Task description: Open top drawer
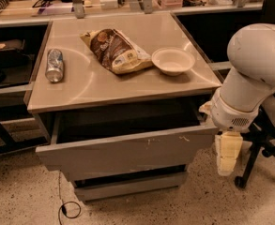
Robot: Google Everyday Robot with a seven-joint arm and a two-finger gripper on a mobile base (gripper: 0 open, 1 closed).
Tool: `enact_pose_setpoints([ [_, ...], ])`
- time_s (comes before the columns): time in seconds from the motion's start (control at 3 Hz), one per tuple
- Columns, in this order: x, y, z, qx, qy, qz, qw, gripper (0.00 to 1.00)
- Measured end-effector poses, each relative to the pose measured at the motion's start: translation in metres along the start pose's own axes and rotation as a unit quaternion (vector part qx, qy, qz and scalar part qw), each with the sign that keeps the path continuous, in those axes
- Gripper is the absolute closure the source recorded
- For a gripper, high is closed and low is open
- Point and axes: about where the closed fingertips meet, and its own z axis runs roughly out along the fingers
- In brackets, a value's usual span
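Note:
The top drawer is a wide grey handleless front with small pale scratches right of centre. It stands pulled out from under the beige counter, and its dark inside shows behind the front panel. My gripper hangs pale and cream-coloured below the big white arm, just off the drawer's right end and apart from it, holding nothing that I can see. A narrower grey drawer front sits below, pushed in.
On the counter lie a silver can, a brown snack bag and a white bowl. A chair's dark legs and caster stand right of my gripper. A black cable loops on the speckled floor.

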Motion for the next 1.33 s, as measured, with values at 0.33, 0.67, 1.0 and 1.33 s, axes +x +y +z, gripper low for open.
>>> enact_pose_setpoints([
  [0.33, -0.009, -0.009, 0.034, -0.010, 0.012, -0.002, 0.9999, 0.00],
  [0.67, -0.009, -0.009, 0.034, -0.010, 0.012, -0.002, 0.9999, 0.00],
  [1.0, -0.010, -0.009, 0.035, 0.004, 0.009, -0.009, 0.9999, 0.00],
  [1.33, -0.016, -0.023, 0.040, 0.020, 0.006, -0.012, 0.9997, 0.00],
])
